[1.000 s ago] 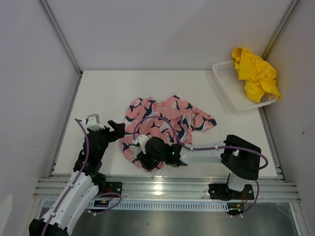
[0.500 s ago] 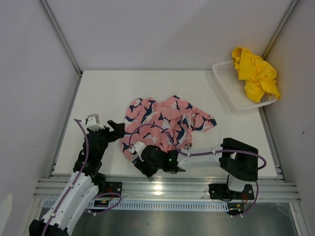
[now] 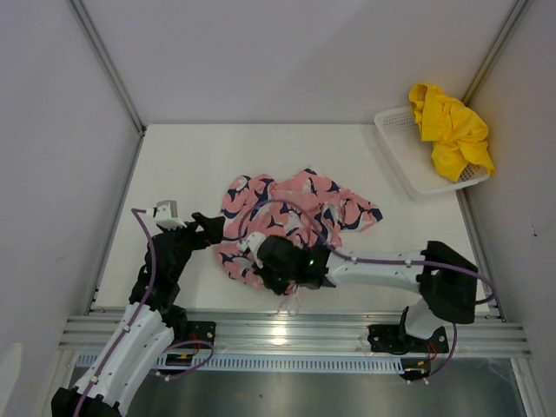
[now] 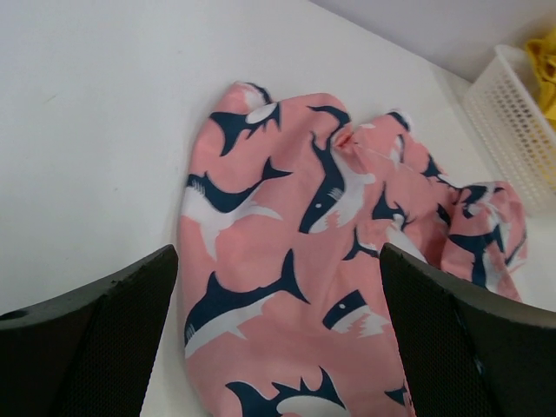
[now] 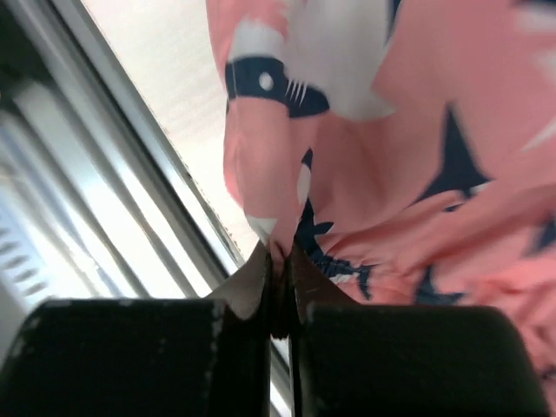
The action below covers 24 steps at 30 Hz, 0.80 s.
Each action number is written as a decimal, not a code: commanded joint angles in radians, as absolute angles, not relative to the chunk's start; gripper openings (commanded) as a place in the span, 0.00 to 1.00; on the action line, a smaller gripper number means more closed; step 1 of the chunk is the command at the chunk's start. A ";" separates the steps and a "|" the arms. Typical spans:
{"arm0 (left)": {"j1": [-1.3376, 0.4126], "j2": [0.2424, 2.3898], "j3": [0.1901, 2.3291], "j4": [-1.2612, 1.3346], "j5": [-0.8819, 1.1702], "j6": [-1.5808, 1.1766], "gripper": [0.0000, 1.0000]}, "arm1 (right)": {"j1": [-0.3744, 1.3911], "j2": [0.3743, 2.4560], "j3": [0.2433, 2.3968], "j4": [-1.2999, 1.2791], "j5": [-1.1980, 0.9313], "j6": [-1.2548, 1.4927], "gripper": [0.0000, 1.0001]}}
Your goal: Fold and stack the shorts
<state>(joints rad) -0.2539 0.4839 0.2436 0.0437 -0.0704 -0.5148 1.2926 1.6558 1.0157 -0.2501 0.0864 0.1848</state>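
Right gripper (image 5: 278, 291) first: its two black fingers (image 5: 130, 356) are pressed together with barely a slit between them. They are nipping a small fold at the near edge of the pink shorts (image 5: 417, 174), soft fabric printed with navy and white sharks. Seen from its own wrist camera, the cloth rises away from the pinch in loose folds. The silver metal rail (image 5: 104, 174) along the front of the table runs just beside it.

From above, that arm reaches in from the right and its gripper sits low over the near left corner of the garment, close to the table's front edge. The pink shorts lie rumpled around the middle of the flat white table (image 3: 174, 165), spreading toward the far right.

Over on the other side, the left gripper (image 3: 208, 228) has its jaws spread wide and holds nothing. It is just beside the left edge of the pink shorts, and its camera looks along the fabric framed between its two dark fingers (image 4: 95, 347).

Well apart from all this, in the far right corner, the plain bright yellow shorts (image 3: 452, 130) are heaped in a white plastic mesh basket (image 3: 404, 152), spilling over its rim.
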 commanded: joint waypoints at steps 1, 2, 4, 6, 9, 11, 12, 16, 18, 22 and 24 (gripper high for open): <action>-0.248 0.479 0.241 0.173 0.073 -0.489 0.99 | 1.137 1.470 1.160 -0.457 -0.156 0.206 0.00; -0.249 0.468 0.230 0.202 0.131 -0.489 0.99 | 1.105 1.429 1.184 -0.501 -0.178 0.201 0.00; -0.252 0.456 0.215 0.271 0.175 -0.492 0.99 | 1.019 1.405 1.285 -0.639 -0.183 0.186 0.00; -0.256 0.454 0.193 0.314 0.228 -0.491 0.99 | 0.962 1.396 1.357 -0.722 -0.202 0.166 0.00; -0.270 0.497 0.154 0.519 0.340 -0.506 0.99 | 0.868 1.385 1.463 -0.846 -0.250 0.130 0.00; -0.299 0.537 0.143 0.634 0.383 -0.523 0.99 | 0.830 1.375 1.488 -0.873 -0.270 0.103 0.00; -0.313 0.587 0.153 0.716 0.414 -0.519 0.99 | 0.821 1.367 1.502 -0.896 -0.268 0.095 0.00; -0.370 0.715 0.236 0.808 0.483 -0.468 0.99 | 0.792 1.371 1.578 -0.980 -0.233 0.058 0.00; -0.380 0.764 0.290 0.844 0.541 -0.404 0.99 | 0.772 1.376 1.618 -1.023 -0.209 0.049 0.00; -0.388 0.911 0.324 0.902 0.736 -0.316 0.99 | 0.756 1.358 1.628 -1.052 -0.181 0.034 0.00; -0.402 0.966 0.333 0.911 0.784 -0.270 0.99 | 0.749 1.350 1.625 -1.063 -0.172 0.023 0.00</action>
